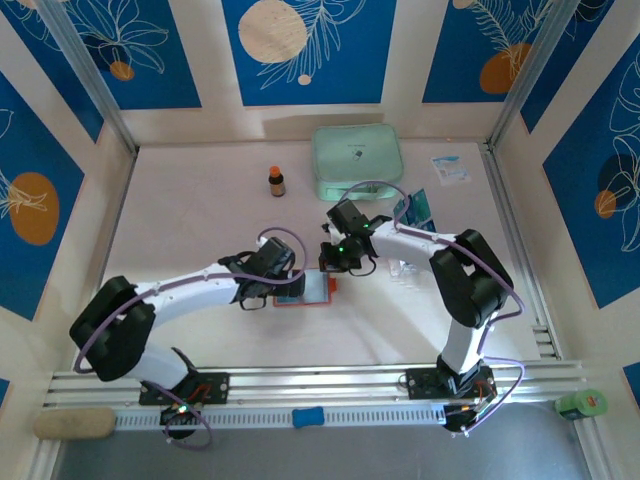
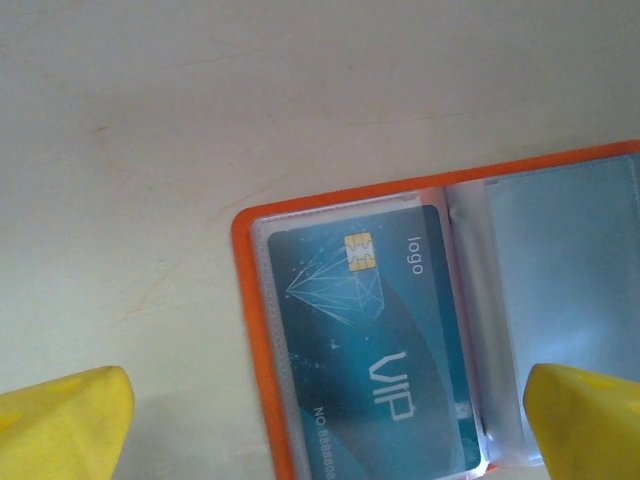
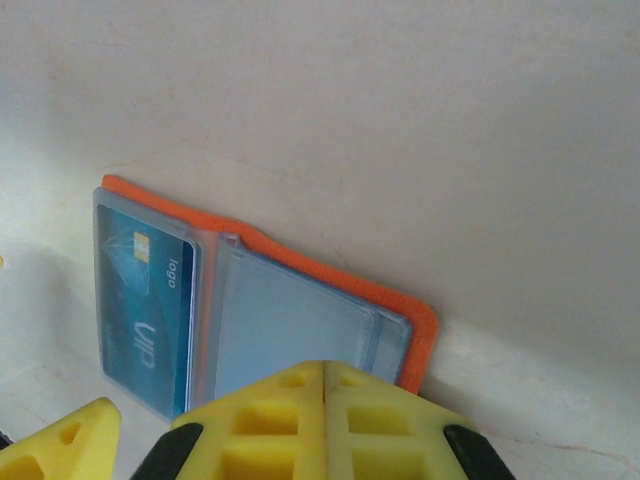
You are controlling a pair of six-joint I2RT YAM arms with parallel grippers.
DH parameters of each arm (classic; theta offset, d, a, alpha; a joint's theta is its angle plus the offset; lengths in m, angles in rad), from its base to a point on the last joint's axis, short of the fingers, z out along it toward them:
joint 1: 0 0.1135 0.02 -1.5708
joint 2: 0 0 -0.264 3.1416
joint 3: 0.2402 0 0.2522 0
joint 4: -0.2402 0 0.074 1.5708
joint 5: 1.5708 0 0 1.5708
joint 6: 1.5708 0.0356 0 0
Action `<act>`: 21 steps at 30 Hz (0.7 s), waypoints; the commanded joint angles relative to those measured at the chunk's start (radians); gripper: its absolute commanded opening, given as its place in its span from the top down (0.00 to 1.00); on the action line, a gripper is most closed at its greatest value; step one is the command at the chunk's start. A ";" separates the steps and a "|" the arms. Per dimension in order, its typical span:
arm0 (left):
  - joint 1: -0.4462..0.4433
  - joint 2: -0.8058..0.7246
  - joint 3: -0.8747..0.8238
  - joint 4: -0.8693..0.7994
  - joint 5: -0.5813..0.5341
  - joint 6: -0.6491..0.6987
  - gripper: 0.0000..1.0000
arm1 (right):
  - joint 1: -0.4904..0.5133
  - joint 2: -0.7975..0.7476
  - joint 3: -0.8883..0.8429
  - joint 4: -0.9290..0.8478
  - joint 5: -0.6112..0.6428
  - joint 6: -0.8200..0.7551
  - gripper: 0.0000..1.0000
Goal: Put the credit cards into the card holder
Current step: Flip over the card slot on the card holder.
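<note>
The orange-red card holder point(image 1: 312, 291) lies open on the table between both arms. A teal credit card marked VIP point(image 2: 370, 350) sits inside its left clear sleeve; the right sleeve point(image 3: 290, 320) looks empty. My left gripper point(image 2: 325, 440) is open over the holder, its yellow fingertips point(image 2: 60, 425) wide apart on either side of the sleeved card. My right gripper point(image 3: 325, 400) is shut on the near edge of the right sleeve. More teal credit cards point(image 1: 415, 208) lie in a loose pile behind the right arm.
A large mint-green zip case point(image 1: 357, 160) sits at the back, with a small brown bottle point(image 1: 277, 181) to its left and a white paper slip point(image 1: 450, 168) to its right. Metal frame posts and rails bound the table.
</note>
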 commanded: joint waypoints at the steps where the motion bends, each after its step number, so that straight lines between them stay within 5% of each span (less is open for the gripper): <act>1: -0.013 0.016 0.027 0.007 0.005 -0.016 0.00 | 0.010 0.017 0.015 -0.007 -0.024 -0.010 1.00; 21: -0.022 0.048 0.011 0.025 0.003 -0.013 0.00 | 0.042 0.115 0.019 0.043 -0.070 0.017 1.00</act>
